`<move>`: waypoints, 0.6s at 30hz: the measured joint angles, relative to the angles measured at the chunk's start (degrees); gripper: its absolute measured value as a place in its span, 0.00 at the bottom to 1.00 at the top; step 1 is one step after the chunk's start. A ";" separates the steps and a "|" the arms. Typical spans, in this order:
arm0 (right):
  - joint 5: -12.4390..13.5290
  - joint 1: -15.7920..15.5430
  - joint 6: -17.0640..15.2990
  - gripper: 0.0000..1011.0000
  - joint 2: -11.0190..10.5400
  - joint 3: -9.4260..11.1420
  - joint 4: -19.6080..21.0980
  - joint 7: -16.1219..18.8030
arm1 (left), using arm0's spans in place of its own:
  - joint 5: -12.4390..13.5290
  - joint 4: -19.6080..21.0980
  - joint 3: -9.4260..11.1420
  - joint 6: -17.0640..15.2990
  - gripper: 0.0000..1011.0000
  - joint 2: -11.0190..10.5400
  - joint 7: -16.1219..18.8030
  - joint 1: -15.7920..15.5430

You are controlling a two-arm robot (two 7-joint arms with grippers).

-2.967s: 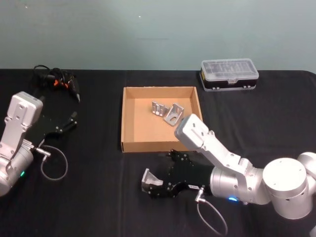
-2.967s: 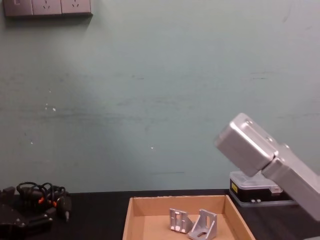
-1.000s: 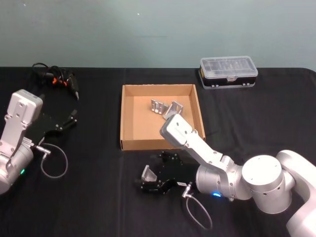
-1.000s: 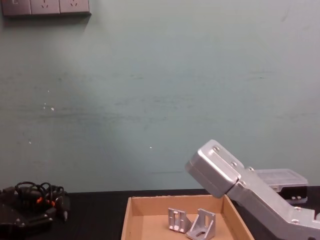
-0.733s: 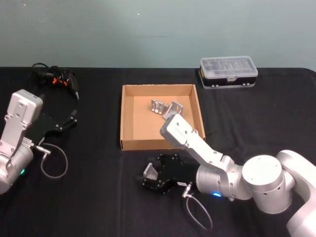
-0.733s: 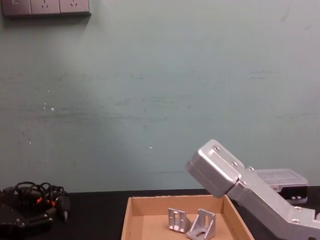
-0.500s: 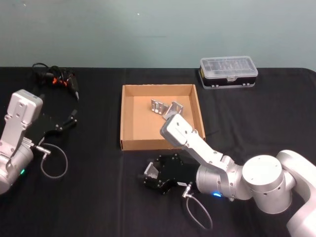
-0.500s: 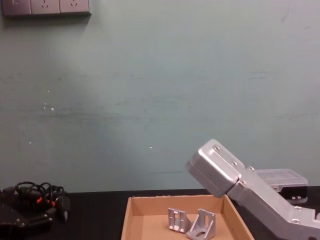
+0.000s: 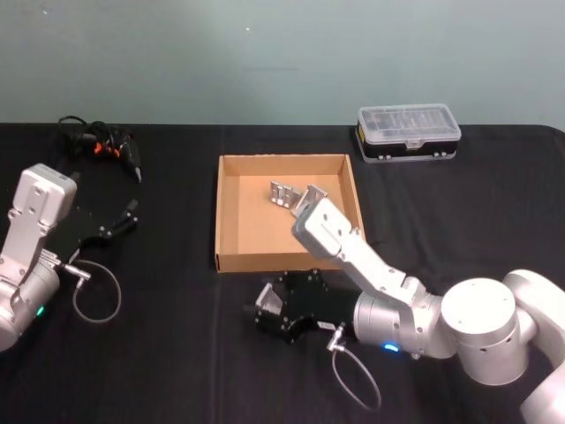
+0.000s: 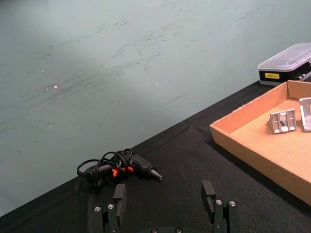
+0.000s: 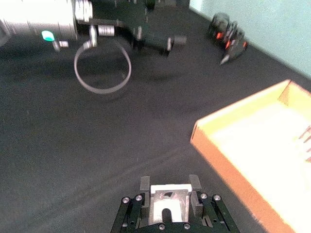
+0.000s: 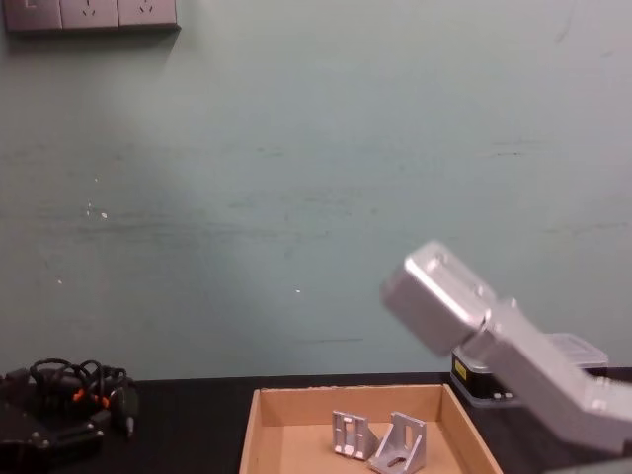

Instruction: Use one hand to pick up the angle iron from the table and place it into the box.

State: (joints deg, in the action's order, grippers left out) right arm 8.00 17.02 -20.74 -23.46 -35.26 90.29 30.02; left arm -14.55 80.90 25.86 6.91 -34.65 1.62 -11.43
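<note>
Black table (image 9: 177,353), right gripper (image 9: 265,309) clamping angle iron (image 11: 169,202), no legible writing

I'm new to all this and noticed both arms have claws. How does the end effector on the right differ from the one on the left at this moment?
The right end effector is shut on an angle iron, just in front of the box; the left end effector is open and holds nothing. The right one sits at the table's middle; the left one sits at the left side, near a black corded tool. Both are black, on silver arms.
</note>
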 joint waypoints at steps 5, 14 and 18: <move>0.33 -0.15 0.11 0.48 -0.34 1.21 2.79 -0.78 | 0.00 0.00 0.00 0.00 1.00 0.00 0.00 0.00; 0.71 3.44 0.01 0.48 1.66 2.91 0.86 -2.09 | 0.00 0.00 0.00 0.00 1.00 0.00 0.00 0.00; 0.46 5.87 0.07 0.48 3.44 3.06 -2.16 -2.98 | 0.00 0.00 0.00 0.00 1.00 0.00 0.00 0.00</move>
State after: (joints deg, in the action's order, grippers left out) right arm 8.46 22.89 -20.67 -20.02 -32.20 88.12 27.04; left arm -14.55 80.90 25.86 6.91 -34.65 1.62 -11.44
